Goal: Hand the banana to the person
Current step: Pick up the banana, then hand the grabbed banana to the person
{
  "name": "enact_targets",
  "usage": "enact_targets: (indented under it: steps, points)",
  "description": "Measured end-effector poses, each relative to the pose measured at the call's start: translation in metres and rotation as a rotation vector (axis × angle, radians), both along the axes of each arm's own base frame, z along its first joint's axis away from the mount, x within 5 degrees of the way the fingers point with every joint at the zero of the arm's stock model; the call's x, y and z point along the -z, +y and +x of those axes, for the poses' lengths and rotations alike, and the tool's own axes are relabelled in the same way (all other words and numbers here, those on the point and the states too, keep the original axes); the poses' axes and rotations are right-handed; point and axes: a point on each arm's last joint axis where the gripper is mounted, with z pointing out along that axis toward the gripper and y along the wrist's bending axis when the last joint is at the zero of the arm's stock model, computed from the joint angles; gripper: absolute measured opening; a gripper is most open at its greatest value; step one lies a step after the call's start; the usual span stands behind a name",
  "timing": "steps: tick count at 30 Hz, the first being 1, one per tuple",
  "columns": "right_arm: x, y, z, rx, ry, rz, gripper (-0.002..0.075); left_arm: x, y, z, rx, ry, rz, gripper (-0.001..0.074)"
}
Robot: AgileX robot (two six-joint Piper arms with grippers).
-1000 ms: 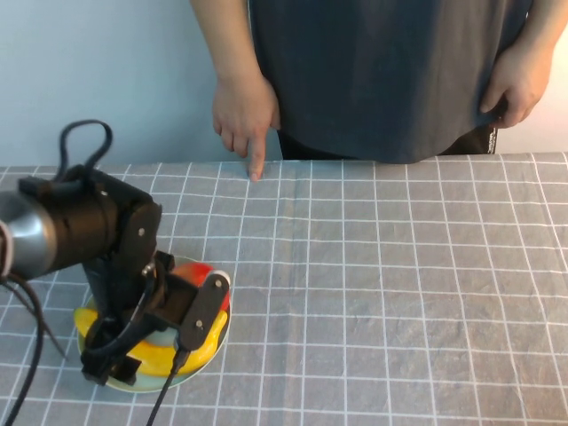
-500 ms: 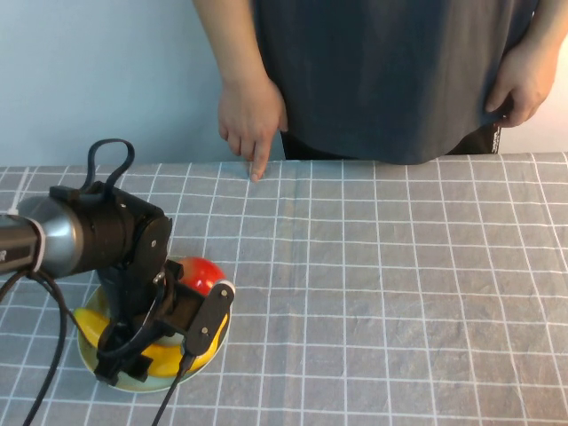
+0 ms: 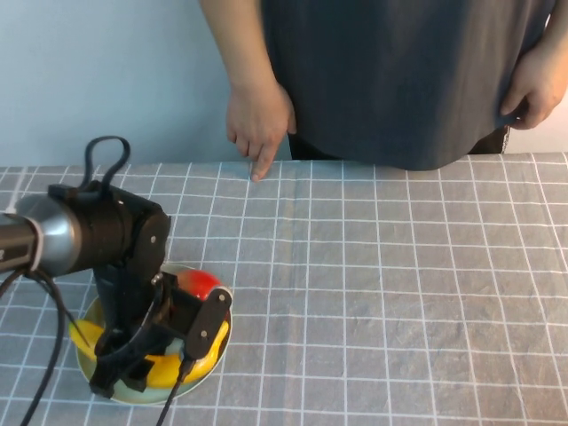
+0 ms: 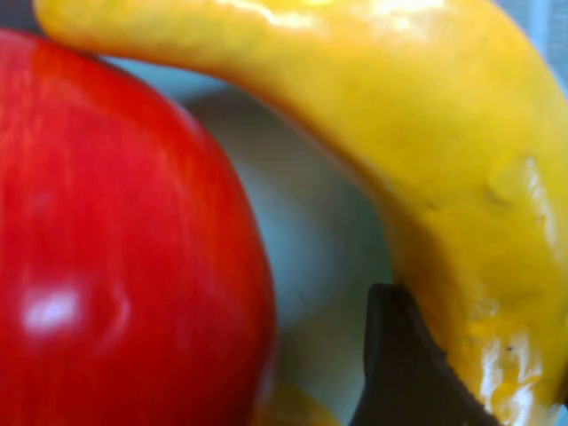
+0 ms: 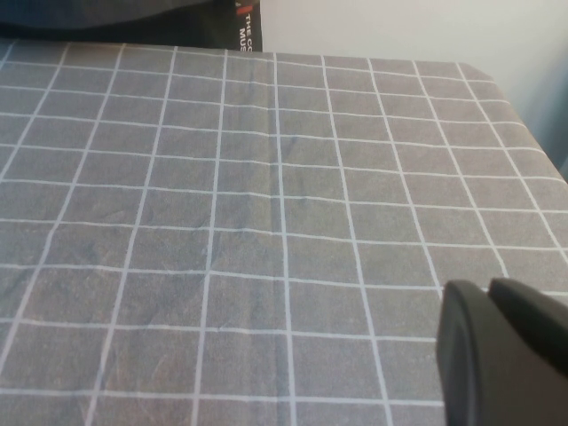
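Note:
The banana (image 3: 209, 346), long and yellow, lies in a pale plate (image 3: 169, 390) at the near left, next to a red apple (image 3: 197, 284). My left gripper (image 3: 146, 355) is down in the plate and its arm covers part of the banana. In the left wrist view the gripper (image 4: 484, 337) has the banana (image 4: 426, 151) between its jaws, one finger (image 4: 399, 373) pressed against its side, with the apple (image 4: 115, 240) beside it. The person (image 3: 399, 80) stands behind the far edge with one hand (image 3: 257, 120) hanging over it. My right gripper (image 5: 497, 355) is shut and empty above the cloth.
A grey checked tablecloth (image 3: 399, 293) covers the table. A black cable (image 3: 44, 346) runs from the left arm toward the near left corner. The table's far right corner (image 5: 479, 71) shows in the right wrist view.
My left arm has sunk lower onto the banana. The person's hand has shifted slightly to the right.

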Motion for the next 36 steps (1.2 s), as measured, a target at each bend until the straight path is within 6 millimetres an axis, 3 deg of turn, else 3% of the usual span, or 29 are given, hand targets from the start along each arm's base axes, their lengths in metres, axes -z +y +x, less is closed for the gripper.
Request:
enact_targets:
  steps: [10, 17, 22, 27, 30, 36]
  points:
    - [0.0, 0.0, 0.0, 0.0, 0.0, 0.0, -0.0009, -0.076, 0.012, -0.026, -0.078, -0.116, -0.055, 0.0296]
    - [0.0, 0.0, 0.0, 0.0, 0.0, 0.0, -0.0009, -0.133, 0.027, -0.06, -0.28, -0.209, -0.123, 0.0296]
    - [0.0, 0.0, 0.0, 0.0, 0.0, 0.0, -0.0009, -0.183, 0.027, -0.07, -0.382, -0.344, -0.239, 0.0296]
    - [0.0, 0.0, 0.0, 0.0, 0.0, 0.0, -0.0009, -0.238, 0.012, -0.071, -0.413, -0.473, -0.383, 0.0296]
    - [0.0, 0.0, 0.0, 0.0, 0.0, 0.0, -0.001, -0.259, -0.003, -0.071, -0.367, -0.513, -0.433, 0.0296]
    - [0.0, 0.0, 0.0, 0.0, 0.0, 0.0, -0.0009, -0.266, -0.059, -0.064, -0.223, -0.517, -0.448, 0.0296]
